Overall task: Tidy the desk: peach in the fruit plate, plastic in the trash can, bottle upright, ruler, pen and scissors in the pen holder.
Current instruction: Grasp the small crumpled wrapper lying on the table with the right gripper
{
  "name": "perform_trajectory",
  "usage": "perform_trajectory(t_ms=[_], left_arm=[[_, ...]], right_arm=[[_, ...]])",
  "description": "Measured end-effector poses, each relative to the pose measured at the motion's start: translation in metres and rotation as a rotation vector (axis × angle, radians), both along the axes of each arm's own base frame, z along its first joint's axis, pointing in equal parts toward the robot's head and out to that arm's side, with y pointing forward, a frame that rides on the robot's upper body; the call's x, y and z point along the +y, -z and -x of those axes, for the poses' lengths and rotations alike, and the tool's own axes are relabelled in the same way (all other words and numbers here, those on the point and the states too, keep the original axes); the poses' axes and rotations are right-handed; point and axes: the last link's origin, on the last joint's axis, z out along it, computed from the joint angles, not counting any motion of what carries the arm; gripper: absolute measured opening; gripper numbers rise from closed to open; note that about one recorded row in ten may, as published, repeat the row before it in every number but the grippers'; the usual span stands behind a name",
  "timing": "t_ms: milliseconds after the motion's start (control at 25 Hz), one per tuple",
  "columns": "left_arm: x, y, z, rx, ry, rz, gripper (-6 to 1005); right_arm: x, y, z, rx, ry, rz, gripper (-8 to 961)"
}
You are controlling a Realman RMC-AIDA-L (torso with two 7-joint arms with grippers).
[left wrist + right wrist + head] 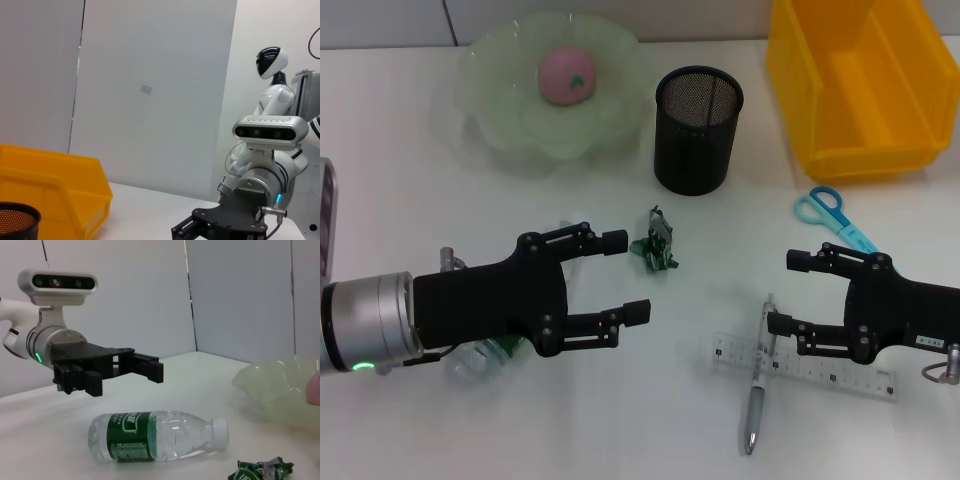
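White desk (pixel 620 420), bottle (pixel 155 436) lying flat

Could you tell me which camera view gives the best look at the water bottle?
The right wrist view: the water bottle lies on its side, fully visible with label and cap. In the head view the left gripper and arm hide most of it. The left wrist view misses it.

I see a white desk (pixel 400 150) carrying a green fruit plate (pixel 500 110) at eleven o'clock, mesh pen holder (pixel 697 130) at twelve, yellow bin (pixel 860 110) at one. Scissors (pixel 832 217), ruler (pixel 840 372), pen (pixel 758 400) lie around four; crumpled plastic (pixel 655 245) sits central; a bottle (pixel 155 436) (on its side) at eight.
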Motion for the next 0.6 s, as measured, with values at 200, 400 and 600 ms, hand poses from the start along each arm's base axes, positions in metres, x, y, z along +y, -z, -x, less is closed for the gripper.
perform_trajectory(t_ms=[200, 400, 600], left_arm=[[0.001, 0.000, -0.001, 0.001, 0.003, -0.001, 797], [0.001, 0.001, 0.000, 0.007, 0.003, -0.008, 797], [0.002, 0.002, 0.001, 0.016, 0.004, -0.013, 797]], right_arm=[[0.000, 0.000, 0.000, 0.000, 0.000, 0.001, 818], [0.001, 0.001, 0.002, 0.008, 0.008, 0.009, 818], [0.019, -0.010, 0.015, 0.047, 0.071, 0.075, 818]])
